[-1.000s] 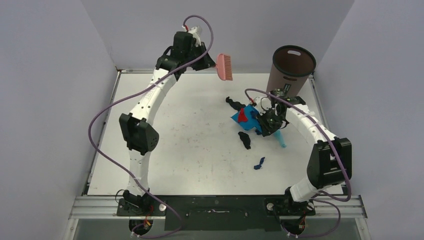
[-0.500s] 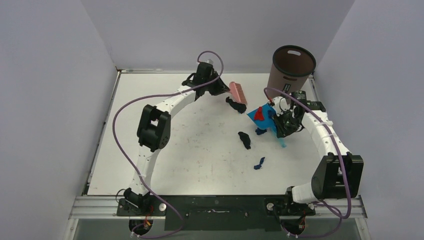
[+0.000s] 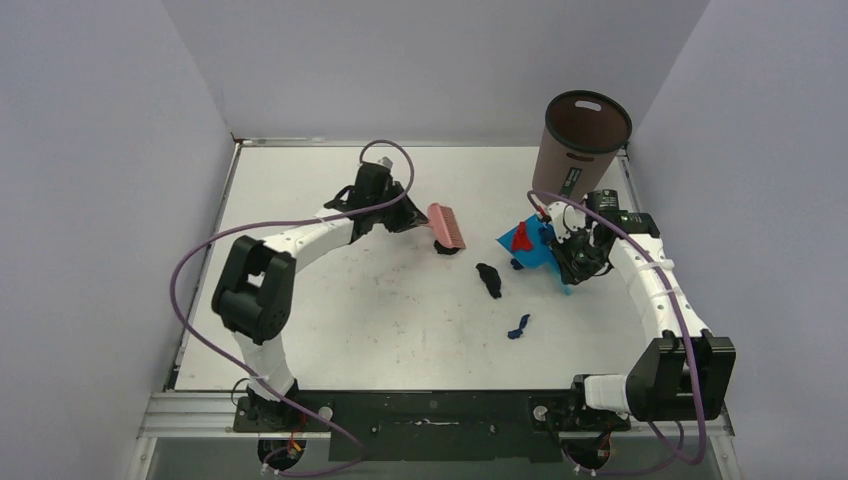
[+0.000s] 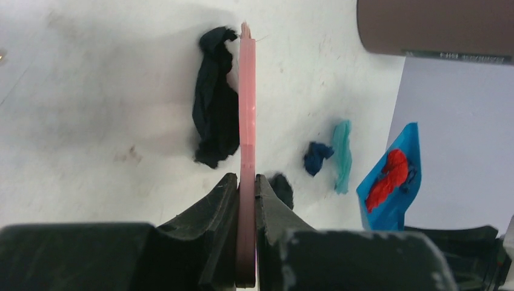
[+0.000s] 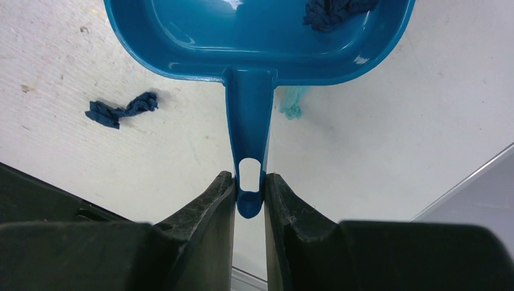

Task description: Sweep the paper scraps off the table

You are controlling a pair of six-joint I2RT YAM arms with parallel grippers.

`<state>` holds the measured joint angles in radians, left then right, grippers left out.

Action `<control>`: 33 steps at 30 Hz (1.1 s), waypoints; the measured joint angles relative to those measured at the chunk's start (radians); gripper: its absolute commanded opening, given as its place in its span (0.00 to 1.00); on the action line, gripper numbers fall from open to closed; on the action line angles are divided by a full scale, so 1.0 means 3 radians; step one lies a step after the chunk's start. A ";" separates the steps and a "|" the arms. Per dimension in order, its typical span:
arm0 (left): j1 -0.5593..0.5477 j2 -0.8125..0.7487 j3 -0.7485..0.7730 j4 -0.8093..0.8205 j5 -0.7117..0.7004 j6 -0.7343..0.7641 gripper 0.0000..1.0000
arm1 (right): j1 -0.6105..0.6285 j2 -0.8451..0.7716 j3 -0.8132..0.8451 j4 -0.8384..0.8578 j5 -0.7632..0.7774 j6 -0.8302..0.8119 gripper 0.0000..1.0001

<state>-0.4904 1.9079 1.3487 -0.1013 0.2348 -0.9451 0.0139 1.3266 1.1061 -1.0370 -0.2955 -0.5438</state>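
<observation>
My left gripper [image 3: 418, 217] is shut on the pink hand brush [image 3: 446, 226], whose bristles rest on the table [image 3: 330, 320]. In the left wrist view the gripper [image 4: 245, 179] clamps the brush [image 4: 247, 115], and a long black scrap [image 4: 212, 112] lies against its left side. My right gripper [image 3: 577, 262] is shut on the handle of the blue dustpan [image 3: 536, 250], which holds a red scrap [image 3: 521, 237]. The right wrist view shows the gripper [image 5: 248, 177] on the handle [image 5: 247, 133] and a dark blue scrap [image 5: 334, 10] in the pan. Loose scraps: black [image 3: 489, 279], dark blue [image 3: 518, 326], light-blue strip [image 3: 567, 289].
A tall brown bin [image 3: 581, 138] stands at the back right corner, just behind the dustpan. Grey-lilac walls close the table on the left, back and right. The arm bases sit on the black rail at the near edge.
My left arm has swung the brush down from the back onto the table and drawn it nearer, dragging a black scrap with it. The dustpan has shifted slightly right and nearer.
</observation>
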 measured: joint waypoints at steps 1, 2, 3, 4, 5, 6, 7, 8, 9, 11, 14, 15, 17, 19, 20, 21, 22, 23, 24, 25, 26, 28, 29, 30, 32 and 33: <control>0.0006 -0.0172 -0.0163 -0.0020 -0.0010 0.0034 0.00 | -0.0005 -0.0037 -0.0018 -0.0014 0.0017 -0.0020 0.06; 0.0010 -0.0326 -0.0292 -0.0062 -0.0029 0.0066 0.00 | -0.0005 -0.0075 -0.0037 -0.0031 0.0034 -0.0045 0.06; 0.0010 -0.0459 -0.0394 -0.0111 -0.0055 0.0112 0.00 | -0.0006 -0.0109 -0.0055 -0.0043 0.0051 -0.0067 0.06; 0.0009 -0.0575 -0.0459 -0.0179 -0.0079 0.0153 0.00 | -0.0008 -0.0145 -0.0078 -0.0050 0.0064 -0.0084 0.06; 0.0005 -0.0673 -0.0496 -0.0249 -0.0095 0.0195 0.00 | -0.0008 -0.0173 -0.0098 -0.0061 0.0071 -0.0097 0.06; -0.0004 -0.0760 -0.0505 -0.0314 -0.0108 0.0229 0.00 | -0.0008 -0.0197 -0.0120 -0.0069 0.0078 -0.0108 0.06; -0.0018 -0.0837 -0.0505 -0.0352 -0.0127 0.0252 0.00 | -0.0008 -0.0215 -0.0144 -0.0080 0.0085 -0.0125 0.06; -0.0037 -0.0909 -0.0505 -0.0359 -0.0145 0.0275 0.00 | -0.0008 -0.0221 -0.0158 -0.0094 0.0088 -0.0136 0.06; -0.0066 -0.0974 -0.0502 -0.0357 -0.0155 0.0285 0.00 | -0.0008 -0.0223 -0.0170 -0.0100 0.0092 -0.0146 0.06; -0.0163 -0.1057 -0.0458 -0.0357 -0.0161 0.0286 0.00 | -0.0009 -0.0223 -0.0189 -0.0106 0.0106 -0.0150 0.06; -0.0376 -0.1010 -0.0276 -0.0340 -0.0134 0.0278 0.00 | -0.0019 -0.0223 -0.0191 -0.0111 0.0142 -0.0150 0.06; -0.0453 -0.0955 -0.0196 -0.0337 -0.0118 0.0278 0.00 | -0.0023 -0.0223 -0.0191 -0.0112 0.0155 -0.0150 0.06; -0.0585 -0.0792 -0.0010 -0.0331 -0.0079 0.0281 0.00 | -0.0023 -0.0224 -0.0191 -0.0116 0.0182 -0.0151 0.06; -0.0696 -0.0593 0.0154 -0.0327 -0.0039 0.0295 0.00 | -0.0023 -0.0228 -0.0191 -0.0126 0.0206 -0.0159 0.06; -0.0731 -0.0484 0.0225 -0.0356 -0.0014 0.0309 0.00 | -0.0023 -0.0234 -0.0191 -0.0139 0.0223 -0.0169 0.06; -0.0745 -0.0399 0.0270 -0.0395 0.0000 0.0331 0.00 | -0.0023 -0.0242 -0.0191 -0.0153 0.0235 -0.0178 0.06; -0.0746 -0.0319 0.0324 -0.0468 0.0010 0.0371 0.00 | -0.0023 -0.0252 -0.0191 -0.0170 0.0245 -0.0196 0.06; -0.0740 -0.0247 0.0367 -0.0540 0.0017 0.0411 0.00 | -0.0023 -0.0266 -0.0191 -0.0200 0.0259 -0.0225 0.06; -0.0729 -0.0192 0.0398 -0.0619 0.0017 0.0465 0.00 | -0.0023 -0.0276 -0.0191 -0.0224 0.0266 -0.0249 0.06; -0.0713 -0.0153 0.0421 -0.0717 0.0015 0.0516 0.00 | -0.0023 -0.0287 -0.0191 -0.0249 0.0270 -0.0271 0.06; -0.0696 -0.0134 0.0434 -0.0824 0.0015 0.0580 0.00 | -0.0023 -0.0300 -0.0191 -0.0271 0.0270 -0.0304 0.07; -0.0654 -0.0128 0.0458 -0.1062 0.0013 0.0706 0.00 | -0.0023 -0.0322 -0.0191 -0.0318 0.0263 -0.0370 0.07; -0.0628 -0.0132 0.0476 -0.1157 0.0009 0.0768 0.00 | -0.0023 -0.0331 -0.0192 -0.0337 0.0258 -0.0408 0.08; -0.0591 -0.0142 0.0488 -0.1244 -0.0005 0.0846 0.00 | -0.0023 -0.0343 -0.0195 -0.0350 0.0252 -0.0444 0.08; -0.0507 -0.0189 0.0490 -0.1381 -0.0051 0.0966 0.00 | -0.0022 -0.0366 -0.0226 -0.0351 0.0233 -0.0519 0.08; -0.0455 -0.0225 0.0493 -0.1462 -0.0084 0.1025 0.00 | 0.0000 -0.0371 -0.0258 -0.0354 0.0231 -0.0557 0.08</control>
<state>-0.6270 1.8404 1.4967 -0.5400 0.2096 -0.6376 0.0139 1.2152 1.0286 -1.1431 -0.2260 -0.7109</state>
